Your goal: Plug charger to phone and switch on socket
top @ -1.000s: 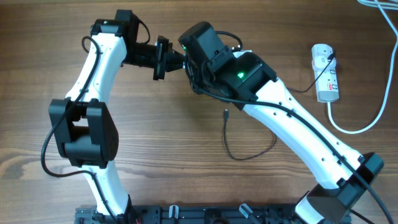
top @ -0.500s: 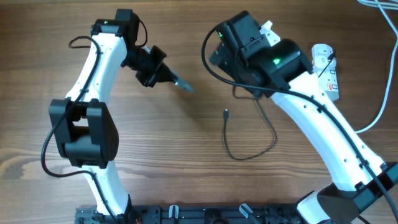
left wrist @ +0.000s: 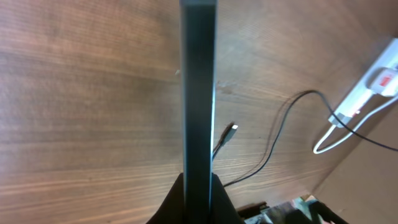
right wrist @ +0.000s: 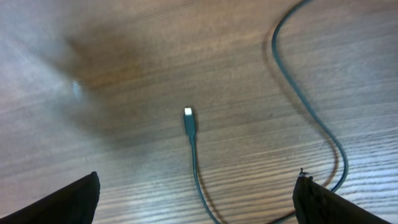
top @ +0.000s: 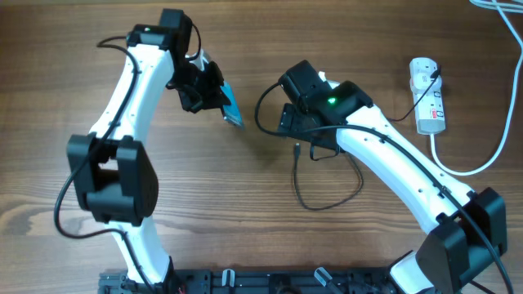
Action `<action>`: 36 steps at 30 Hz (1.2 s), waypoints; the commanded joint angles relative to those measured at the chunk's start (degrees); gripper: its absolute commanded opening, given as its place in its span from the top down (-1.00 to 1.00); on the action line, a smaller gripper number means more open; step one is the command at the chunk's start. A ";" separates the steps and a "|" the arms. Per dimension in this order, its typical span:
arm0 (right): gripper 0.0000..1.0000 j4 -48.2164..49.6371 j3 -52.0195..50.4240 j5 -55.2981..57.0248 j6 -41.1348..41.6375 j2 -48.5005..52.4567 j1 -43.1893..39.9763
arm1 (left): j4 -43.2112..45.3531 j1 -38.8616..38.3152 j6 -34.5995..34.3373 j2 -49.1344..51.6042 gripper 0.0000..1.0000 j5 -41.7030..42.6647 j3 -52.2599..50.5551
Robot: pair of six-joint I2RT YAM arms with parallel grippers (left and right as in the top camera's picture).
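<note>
A: Phone (left wrist: 198, 93) edge-on in left gripper (left wrist: 198, 198), clamped tight at one end; far end free, likely for plugging.

B: Right gripper (right wrist: 198, 196) spread wide, empty, hovering over charger (right wrist: 188, 118) tip on the wood. Lined up for a pick, I judge.

A: Phone port not visible. Socket (top: 426, 96) far right, switch unreadable.

Wooden table (top: 212, 212) carried the charger (top: 295, 175), its cable looped. The socket (top: 428, 96) lay near the right edge, white cord (top: 466, 172) trailing.
</note>
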 commanded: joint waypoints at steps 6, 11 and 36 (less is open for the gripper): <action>-1.00 3.96 -0.52 -3.50 -3.23 0.39 -0.11 | 0.66 6.73 3.41 -7.56 0.92 -10.69 0.94; -0.99 5.46 -1.29 -5.51 -1.55 0.87 -0.11 | -2.01 6.73 3.28 -7.54 0.92 -15.78 0.94; -0.80 7.58 -1.31 -9.11 -1.95 13.97 -0.07 | -1.88 6.67 3.28 -7.34 0.92 -15.76 0.94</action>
